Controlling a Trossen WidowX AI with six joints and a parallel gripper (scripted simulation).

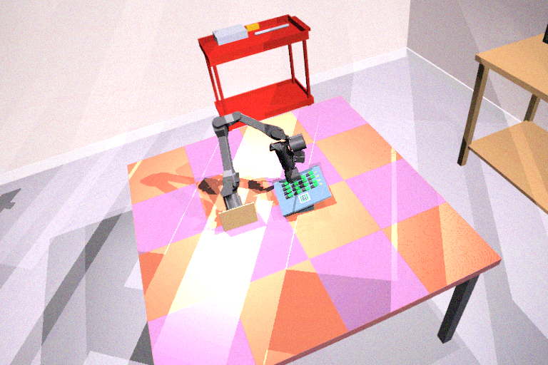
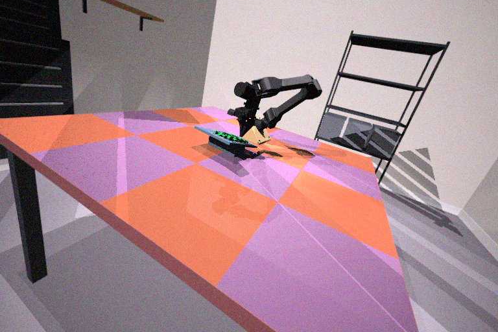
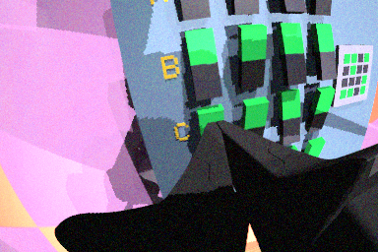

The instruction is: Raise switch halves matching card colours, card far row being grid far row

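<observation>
The blue switch panel is tilted on a dark base. My gripper is shut and empty. Its tips are at the near side of switch C1, hiding its dark half; contact cannot be told. Switch C2 shows a steep green end face. Switch B1 shows both halves. Row D is mostly hidden behind the fingers. The card reads, far row first: green, green, dark, green; dark, green, dark, dark; dark, dark, dark, green; green, green, dark, green.
The arm's base stands behind a tan block on the checkered table. A red cart stands beyond the table. A wooden bench is at the right, and a black shelf rack stands behind the arm.
</observation>
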